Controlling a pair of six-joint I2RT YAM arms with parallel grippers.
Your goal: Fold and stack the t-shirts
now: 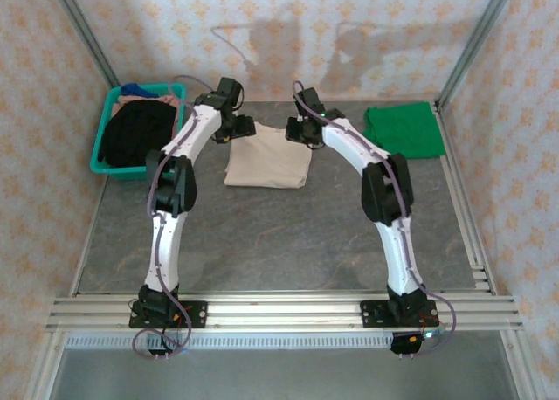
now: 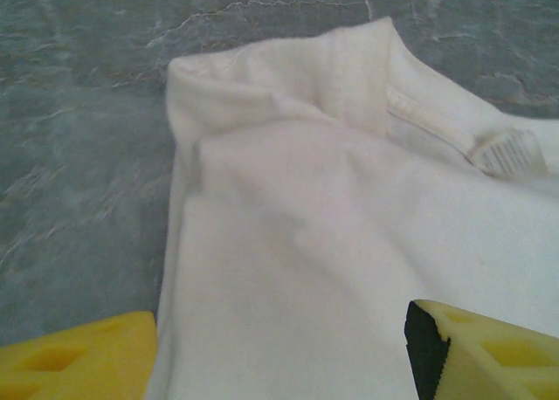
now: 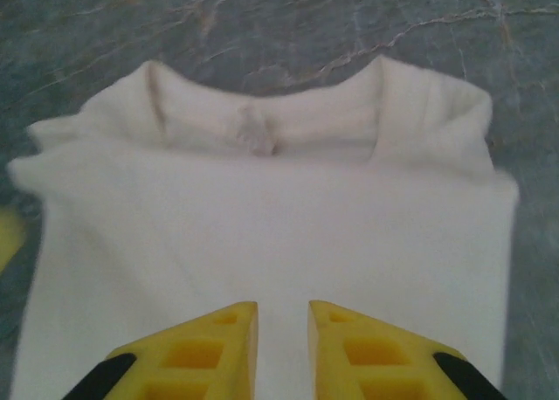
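Observation:
The cream t-shirt [image 1: 268,158] lies folded into a rectangle at the back middle of the table, its collar end away from the arms. The green t-shirt [image 1: 400,129] lies folded at the back right. My left gripper [image 1: 229,129] hovers at the cream shirt's far left corner. In the left wrist view my left gripper [image 2: 284,352] is wide open over the cream t-shirt [image 2: 332,243], whose care label [image 2: 511,151] shows. My right gripper [image 1: 301,131] is at the far right corner. Above the cream t-shirt [image 3: 262,217] my right gripper [image 3: 282,317] has its jaws narrowly apart with nothing between them.
A teal basket [image 1: 101,152] holding dark clothes [image 1: 135,136] stands at the back left, close to my left arm. Metal frame rails run along the table's near edge [image 1: 279,311] and right side. Patterned walls close in the back and sides.

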